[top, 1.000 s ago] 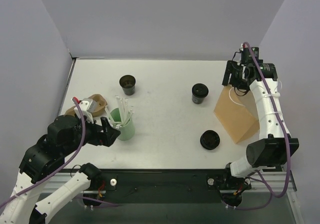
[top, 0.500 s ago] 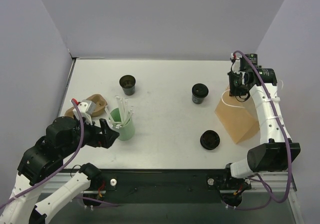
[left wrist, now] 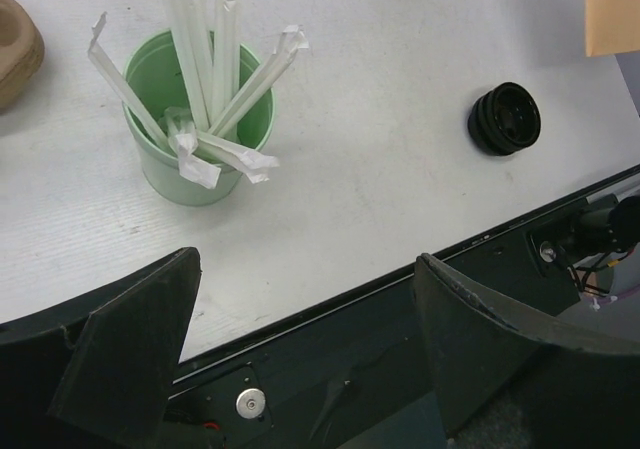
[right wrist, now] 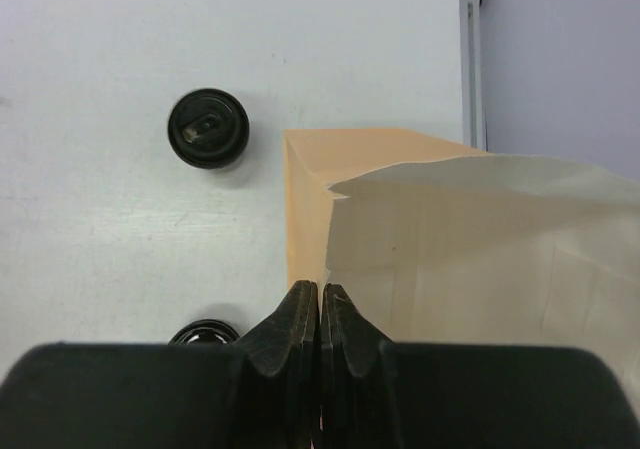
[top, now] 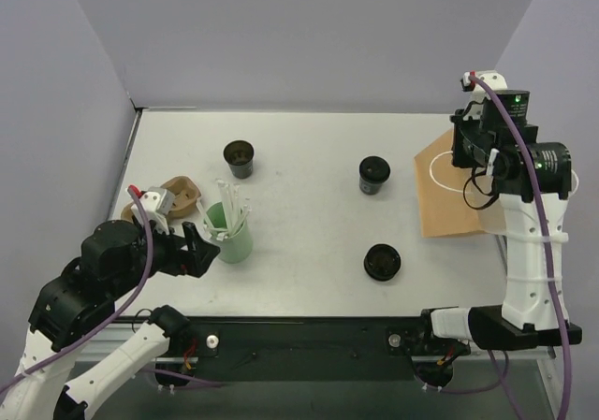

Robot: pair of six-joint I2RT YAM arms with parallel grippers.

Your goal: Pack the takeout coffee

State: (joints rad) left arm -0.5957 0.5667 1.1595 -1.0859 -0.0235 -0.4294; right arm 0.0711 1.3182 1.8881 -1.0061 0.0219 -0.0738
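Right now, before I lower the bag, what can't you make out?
Inside the paper bag: top view shows only a flat side; in right wrist, the right claw covers the pinched rim.
What the takeout coffee holds: too dark and small, top view.
The brown item: left arm hides part; cut off in left wrist.

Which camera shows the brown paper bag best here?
Right wrist: the paper bag fills the frame up close, its edge pinched in the shut right gripper. Top external shows the whole bag, small, partly behind the gripper. Left wrist catches only one corner.

right fingers (right wrist: 298, 331) pinched shut, left fingers (left wrist: 135, 347) wide
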